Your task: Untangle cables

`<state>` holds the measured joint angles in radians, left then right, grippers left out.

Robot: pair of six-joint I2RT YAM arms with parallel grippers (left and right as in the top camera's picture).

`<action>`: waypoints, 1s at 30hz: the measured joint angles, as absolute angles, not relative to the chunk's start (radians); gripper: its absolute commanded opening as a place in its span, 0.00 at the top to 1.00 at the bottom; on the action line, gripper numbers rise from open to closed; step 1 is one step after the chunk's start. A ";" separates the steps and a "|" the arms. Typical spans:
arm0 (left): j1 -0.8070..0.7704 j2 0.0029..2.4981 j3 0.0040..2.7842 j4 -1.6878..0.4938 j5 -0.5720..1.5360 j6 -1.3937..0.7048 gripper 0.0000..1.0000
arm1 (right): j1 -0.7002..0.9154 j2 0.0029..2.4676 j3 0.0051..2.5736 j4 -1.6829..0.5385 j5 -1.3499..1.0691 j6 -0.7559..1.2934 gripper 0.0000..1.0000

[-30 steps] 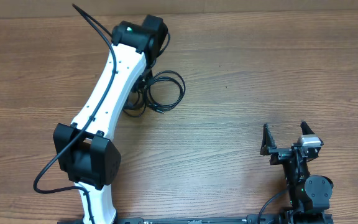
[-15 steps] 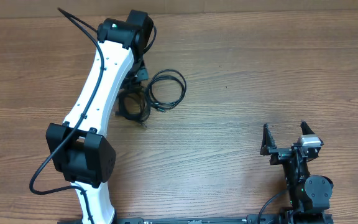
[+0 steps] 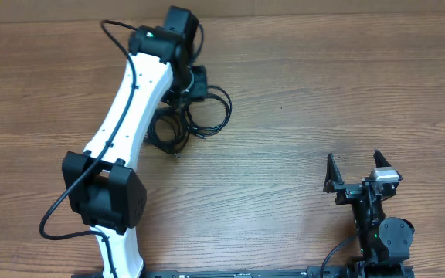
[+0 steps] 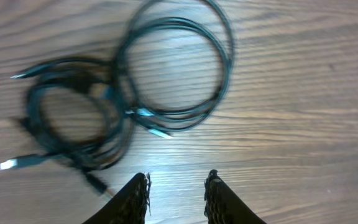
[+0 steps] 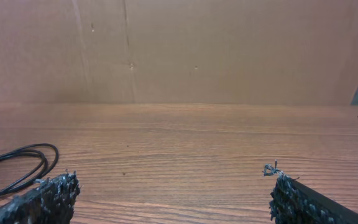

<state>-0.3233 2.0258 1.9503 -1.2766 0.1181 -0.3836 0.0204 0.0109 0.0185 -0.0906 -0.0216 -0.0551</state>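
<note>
The cables lie on the wooden table at the far left in two groups. A wide round loop lies on the right. A tighter coiled bundle with metal-tipped plugs lies just left of it and overlaps its edge. My left gripper hovers over the near rim of the loop, jaws partly apart, bare wood between them. My right gripper stands wide open and empty near the front right. In its view a stretch of cable loop shows far off at the left.
The white left arm stretches diagonally from the front edge over the table's left half, with its own thick black cable looping beside it. A brown wall bounds the far side. Bare wood lies between the cables and the right gripper.
My left gripper's jaws have spread apart. The arm swung left, then back right above the loop. The small bundle now lies uncovered to the left of the loop. The right arm stayed still.
</note>
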 measured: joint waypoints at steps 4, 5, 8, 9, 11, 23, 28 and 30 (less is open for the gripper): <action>-0.357 2.026 1.869 -1.192 0.146 -0.366 0.61 | 0.020 0.011 0.019 -0.090 -0.021 -0.056 0.00; -0.363 2.026 1.850 -1.175 0.147 -0.363 0.58 | 0.020 0.011 0.019 -0.090 -0.022 -0.055 0.00; -0.384 2.026 1.781 -1.116 0.154 -0.361 0.55 | 0.020 0.011 0.019 -0.090 -0.022 -0.056 0.00; -0.390 2.026 1.760 -1.096 0.154 -0.362 0.54 | 0.020 0.011 0.019 -0.090 -0.022 -0.056 0.00; -0.401 2.027 1.719 -1.055 0.149 -0.362 0.53 | 0.020 0.011 0.019 -0.090 -0.022 -0.056 0.00; -0.413 2.028 1.490 -0.745 0.108 -0.390 0.41 | 0.020 0.011 0.019 -0.090 -0.022 -0.055 0.00; -0.413 2.028 1.436 -0.663 0.102 -0.374 0.37 | 0.020 0.011 0.019 -0.090 -0.021 -0.056 0.00; -0.413 2.028 1.416 -0.642 0.090 -0.363 0.37 | 0.020 0.011 0.019 -0.090 -0.021 -0.055 0.00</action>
